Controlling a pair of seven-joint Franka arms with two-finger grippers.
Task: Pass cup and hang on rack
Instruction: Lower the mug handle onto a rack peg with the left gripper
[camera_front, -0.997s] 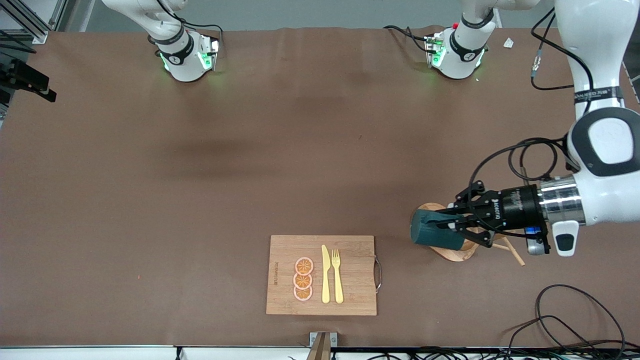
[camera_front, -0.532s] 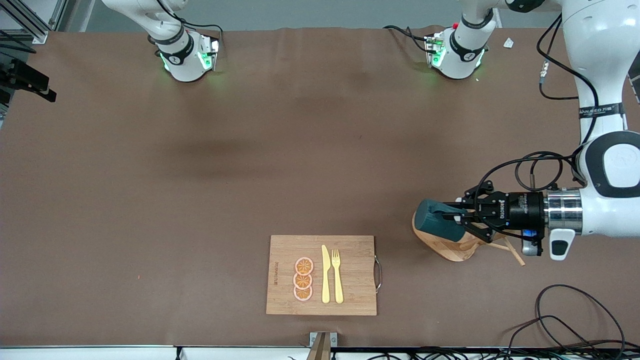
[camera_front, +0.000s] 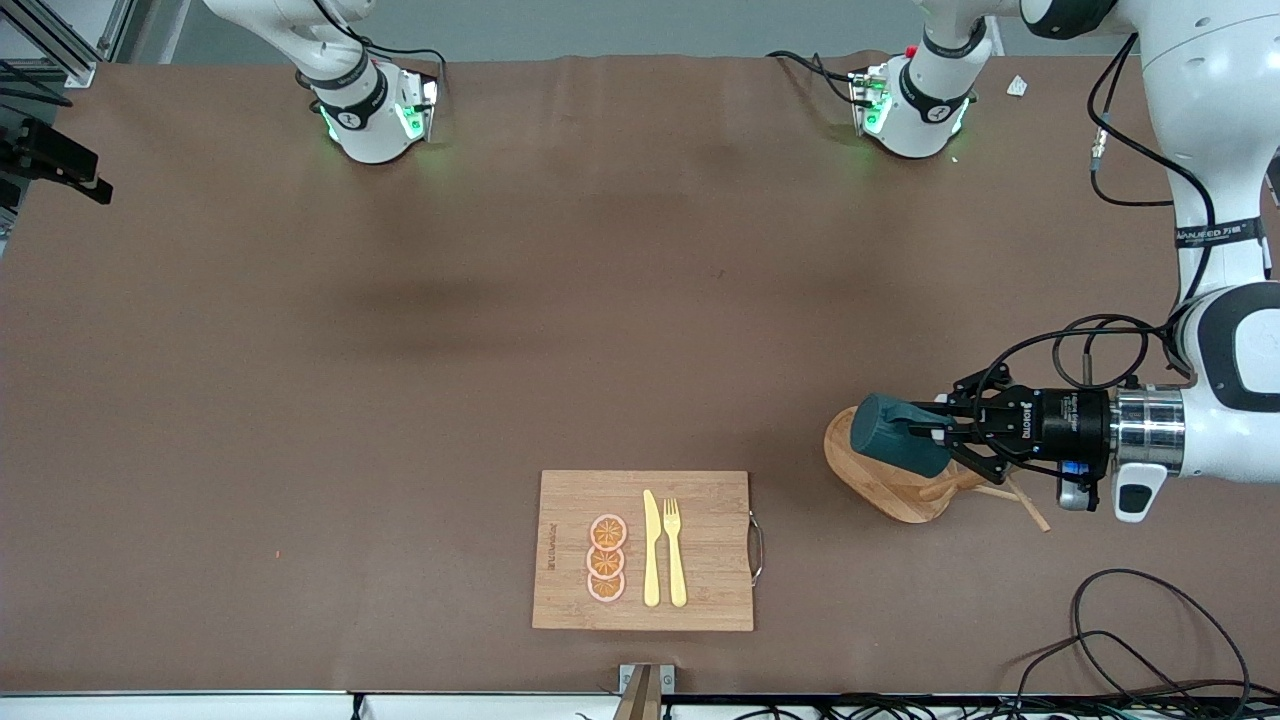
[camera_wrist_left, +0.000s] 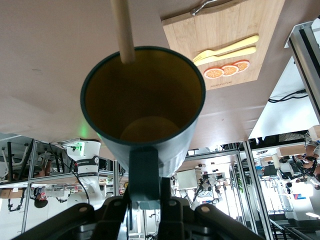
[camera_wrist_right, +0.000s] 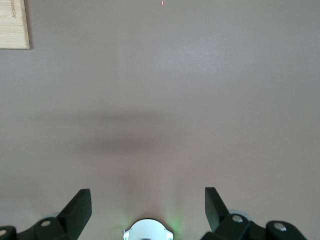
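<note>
The dark teal cup (camera_front: 893, 436) lies on its side in the air over the rack's oval base (camera_front: 872, 482). My left gripper (camera_front: 935, 432) is shut on its handle. In the left wrist view the fingers (camera_wrist_left: 172, 200) clamp the handle below the cup (camera_wrist_left: 145, 100), whose ochre inside faces the camera. A wooden peg (camera_wrist_left: 122, 30) of the rack ends across the cup's rim. More pegs (camera_front: 1024, 500) stick out under the gripper. My right gripper (camera_wrist_right: 147, 200) is open and empty, high over bare table above its own base, and shows at the left edge of the front view.
A bamboo cutting board (camera_front: 700, 545) with a yellow knife, a fork and orange slices (camera_front: 606, 558) lies near the front edge; it also shows in the left wrist view (camera_wrist_left: 225, 30). Cables (camera_front: 1150, 630) lie toward the left arm's end.
My left gripper has drawn back toward the left arm's end of the table with the cup, which now sits more over the rack's base. The right arm has not moved.
</note>
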